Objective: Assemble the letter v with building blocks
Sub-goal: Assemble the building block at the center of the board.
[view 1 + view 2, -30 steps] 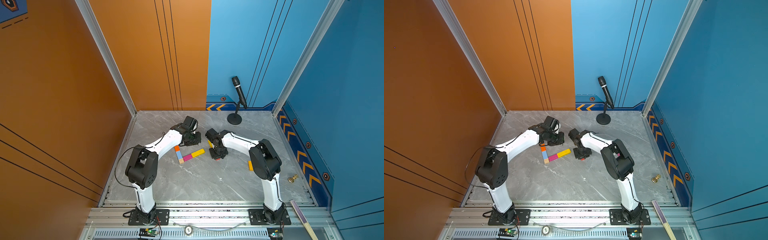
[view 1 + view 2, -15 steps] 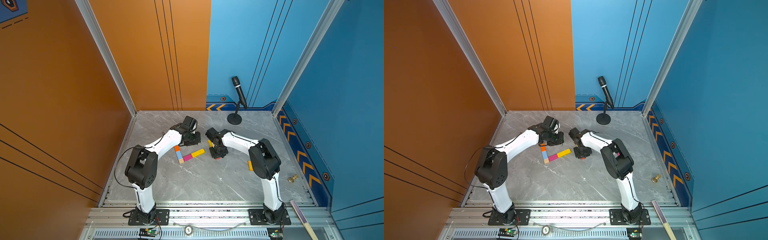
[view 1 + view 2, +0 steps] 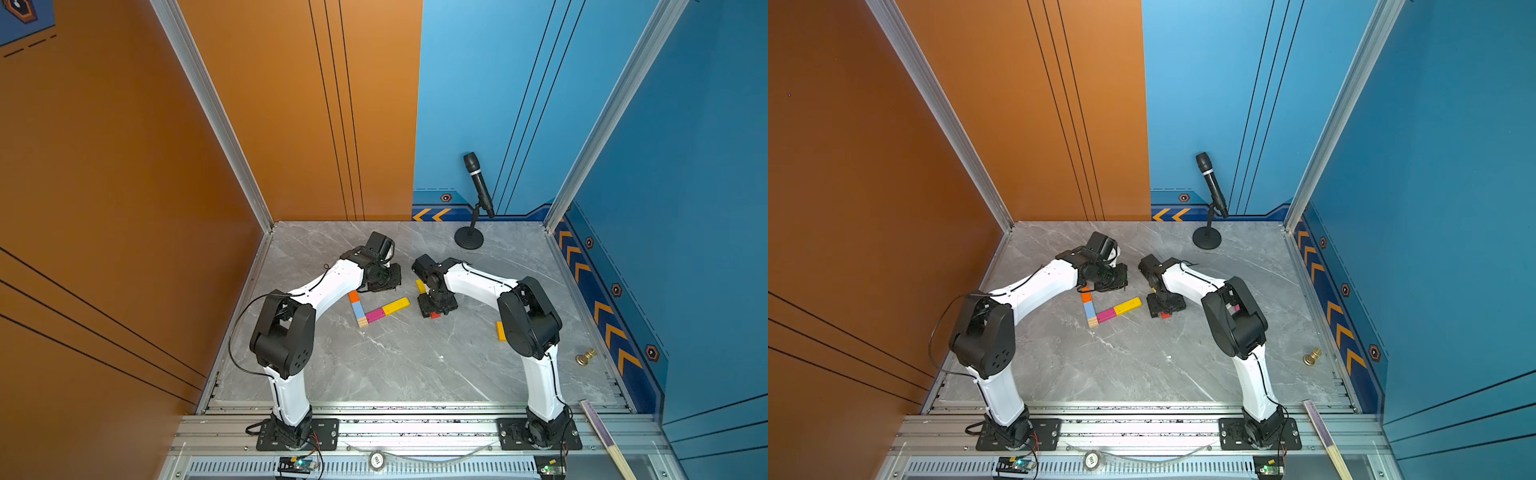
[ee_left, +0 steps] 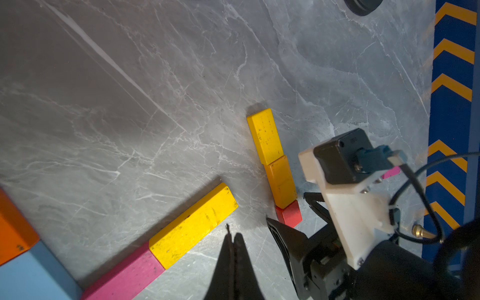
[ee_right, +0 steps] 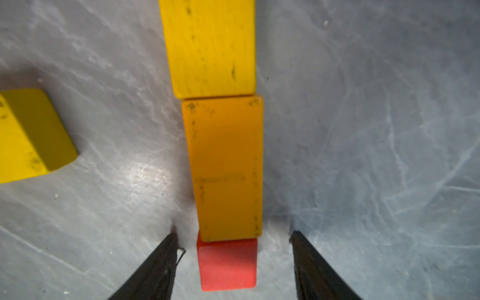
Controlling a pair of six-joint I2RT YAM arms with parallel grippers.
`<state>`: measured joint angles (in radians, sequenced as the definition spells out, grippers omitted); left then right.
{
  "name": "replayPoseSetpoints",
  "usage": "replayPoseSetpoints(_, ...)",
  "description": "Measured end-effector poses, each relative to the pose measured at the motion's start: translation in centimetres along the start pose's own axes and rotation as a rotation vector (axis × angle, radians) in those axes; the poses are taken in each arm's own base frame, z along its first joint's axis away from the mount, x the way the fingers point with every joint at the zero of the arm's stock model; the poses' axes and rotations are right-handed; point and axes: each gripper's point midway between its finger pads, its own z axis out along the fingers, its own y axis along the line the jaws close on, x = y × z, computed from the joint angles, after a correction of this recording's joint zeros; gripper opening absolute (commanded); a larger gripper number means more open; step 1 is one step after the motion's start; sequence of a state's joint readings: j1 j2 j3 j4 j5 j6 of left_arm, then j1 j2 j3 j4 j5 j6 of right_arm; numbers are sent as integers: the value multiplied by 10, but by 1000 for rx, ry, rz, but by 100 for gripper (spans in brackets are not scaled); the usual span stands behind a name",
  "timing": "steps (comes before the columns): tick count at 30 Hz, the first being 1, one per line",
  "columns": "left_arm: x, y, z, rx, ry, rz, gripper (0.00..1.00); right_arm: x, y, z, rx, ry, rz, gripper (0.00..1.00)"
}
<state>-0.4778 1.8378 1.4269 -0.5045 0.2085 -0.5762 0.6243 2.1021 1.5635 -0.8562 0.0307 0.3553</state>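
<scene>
R gripper (image 5: 233, 232): jaws wide, straddling red cube (image 5: 227, 263), gaps both sides, not gripped. Amber brick (image 5: 226, 168) butted just ahead, yellow brick (image 5: 210, 46) beyond; row's long axis straight out from jaws. L gripper (image 4: 231, 233): jaws pressed together, empty, farther off; R arm nearer.

Bright, even overhead light here, and both top views look crisp, with only soft shadows lying on the grey table (image 3: 395, 365). The right wrist view is soft and blurred, with a pale glare patch beside the amber brick (image 5: 226, 168)
</scene>
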Motion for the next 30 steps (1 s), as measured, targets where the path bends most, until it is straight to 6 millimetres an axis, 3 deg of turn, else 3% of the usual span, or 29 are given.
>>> replayPoseSetpoints(7,0,0,0,0,0,0,2,12,-3,-4,1,9,6,100)
replayPoseSetpoints(11,0,0,0,0,0,0,2,17,-5,-19,-8,-14,13,100)
replayPoseSetpoints(16,0,0,0,0,0,0,2,18,-7,-54,-45,-90,39,97)
replayPoseSetpoints(17,0,0,0,1,1,1,2,19,-8,-60,-52,-104,47,90)
replayPoseSetpoints(21,2,-3,1,3,4,7,2,33,-11,-69,-105,-116,98,16)
replayPoseSetpoints(22,3,-4,1,4,5,9,2,38,-13,-66,-116,-106,117,4)
replayPoseSetpoints(23,4,-5,1,5,6,11,2,42,-14,-61,-126,-94,137,0)
replayPoseSetpoints(30,8,-10,2,10,12,15,2,65,-14,-29,-180,-7,232,0)
